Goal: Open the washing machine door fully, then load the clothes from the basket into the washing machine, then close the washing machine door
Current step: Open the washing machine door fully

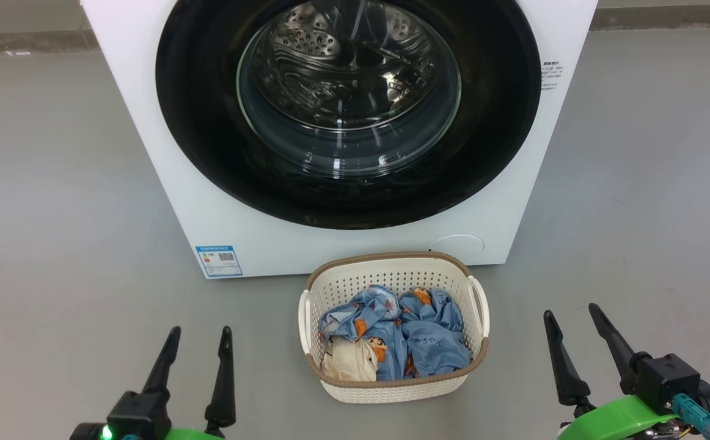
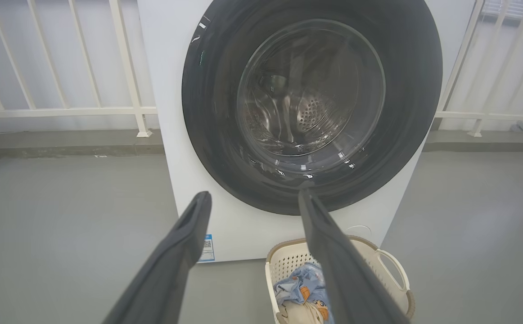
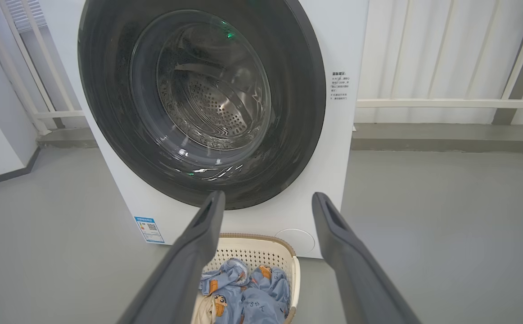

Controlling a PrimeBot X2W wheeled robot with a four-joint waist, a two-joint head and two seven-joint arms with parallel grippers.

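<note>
The washing machine (image 1: 343,250) stands on the floor (image 1: 55,183), its door (image 1: 208,153) closed against its front; the basket (image 1: 391,391) sits just before it, the clothes (image 1: 428,342) inside; the left hand (image 1: 201,330) hangs left of the basket, the right hand (image 1: 570,311) right of it; a railing (image 2: 63,110) runs behind the machine.

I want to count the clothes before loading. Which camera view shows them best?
The head view: it looks down into the basket, so the blue clothes and the cream cloth show plainly. In the left wrist view a finger hides part of them; the right wrist view cuts them off at its bottom edge.
</note>
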